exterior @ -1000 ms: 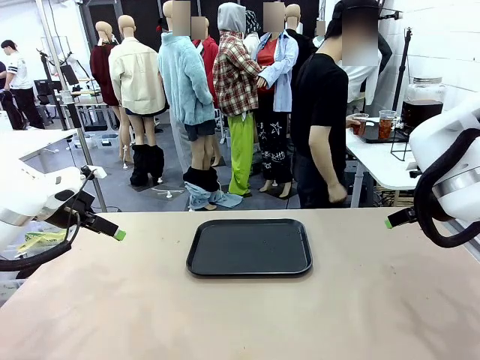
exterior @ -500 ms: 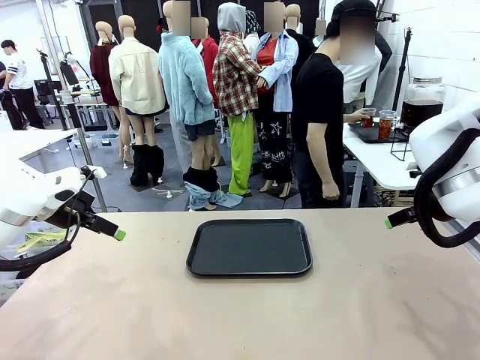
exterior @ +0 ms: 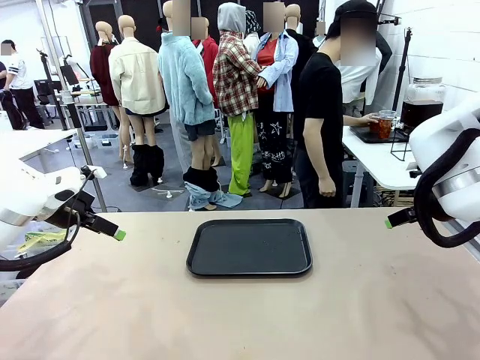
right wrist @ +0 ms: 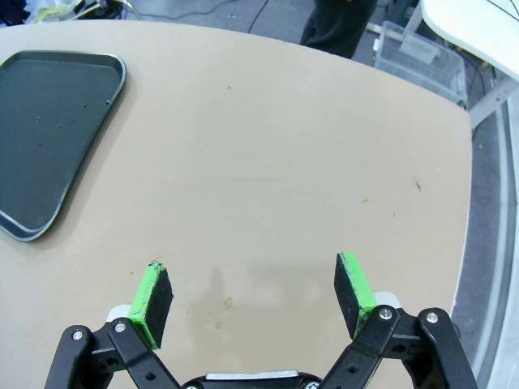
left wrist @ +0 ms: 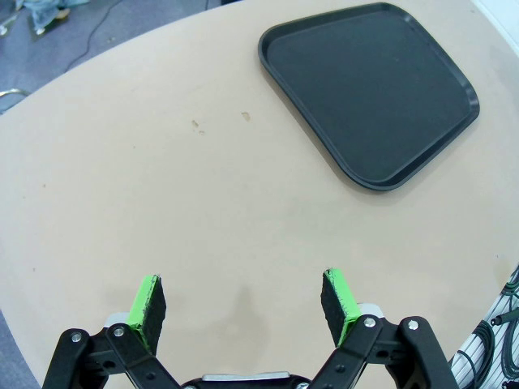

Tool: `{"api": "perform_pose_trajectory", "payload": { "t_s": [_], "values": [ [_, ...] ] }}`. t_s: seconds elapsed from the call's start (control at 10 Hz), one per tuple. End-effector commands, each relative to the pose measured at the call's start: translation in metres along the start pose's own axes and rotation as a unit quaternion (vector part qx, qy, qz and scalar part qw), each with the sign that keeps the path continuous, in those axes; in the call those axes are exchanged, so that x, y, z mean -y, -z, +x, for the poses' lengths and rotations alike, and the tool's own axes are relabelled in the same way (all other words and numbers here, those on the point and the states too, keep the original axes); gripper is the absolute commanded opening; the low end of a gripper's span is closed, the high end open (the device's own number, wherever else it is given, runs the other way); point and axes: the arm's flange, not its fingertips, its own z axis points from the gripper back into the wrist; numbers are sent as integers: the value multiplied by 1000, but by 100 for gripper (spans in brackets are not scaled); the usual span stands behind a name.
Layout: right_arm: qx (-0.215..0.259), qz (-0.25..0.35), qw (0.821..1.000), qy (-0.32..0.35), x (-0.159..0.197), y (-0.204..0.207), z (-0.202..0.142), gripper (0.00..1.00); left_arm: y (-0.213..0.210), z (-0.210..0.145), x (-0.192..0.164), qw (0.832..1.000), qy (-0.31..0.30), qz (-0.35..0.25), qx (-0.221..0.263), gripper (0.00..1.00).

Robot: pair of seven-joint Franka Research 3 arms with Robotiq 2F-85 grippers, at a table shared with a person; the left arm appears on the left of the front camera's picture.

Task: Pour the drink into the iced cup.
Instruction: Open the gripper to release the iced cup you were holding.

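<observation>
- Left pincer (left wrist: pixel 243 300): jaws spread wide, nothing between the green pads (left wrist: pixel 148 301). Hangs over bare worktop (left wrist: pixel 162 186); in the front view its green tip sits at the 9 o'clock edge (exterior: pixel 118 235).
- Right pincer (right wrist: pixel 253 298): jaws also wide apart, nothing held, above bare worktop. Front view shows its green tip at 3 o'clock (exterior: pixel 389 223).
- Black tray (exterior: pixel 250 247): rectangular with rounded corners, flat on the tan worktop, mid-frame between the two arms, well apart from both pincers. Nothing on it. Left wrist view has it at 1 o'clock (left wrist: pixel 373 89); right wrist view at 10 o'clock (right wrist: pixel 49 130), a few pale specks on its surface.
- The drink (exterior: pixel 421 112): dark brown liquid in a large clear glass jar with a lid, on a white side table (exterior: pixel 379 161) at 2 o'clock in the front view, well away from the worktop and both arms.
- Beside the jar, a dark tray (exterior: pixel 367 136) on that side table carries clear cups (exterior: pixel 385 124) with reddish-amber liquid.
- Person (exterior: pixel 324 112) in a black T-shirt stands at the side table, turned to it, one hand (exterior: pixel 368 119) reaching to the cups; whether it touches one, cannot tell.
- Clear plastic bin (right wrist: pixel 422 61) on the floor past the worktop's far edge, 1 o'clock in the right wrist view.
- No readable writing, labels or brands on jar, cups, tray or arms.
</observation>
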Motion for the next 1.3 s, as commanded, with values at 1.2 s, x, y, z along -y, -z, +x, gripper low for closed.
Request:
{"api": "perform_pose_trajectory", "payload": {
  "t_s": [1.2],
  "values": [
    [6, 2, 1000, -1, -1, 1, -4, 100, -2, 0, -3, 1000, 2, 3, 0, 100]
  ]
}}
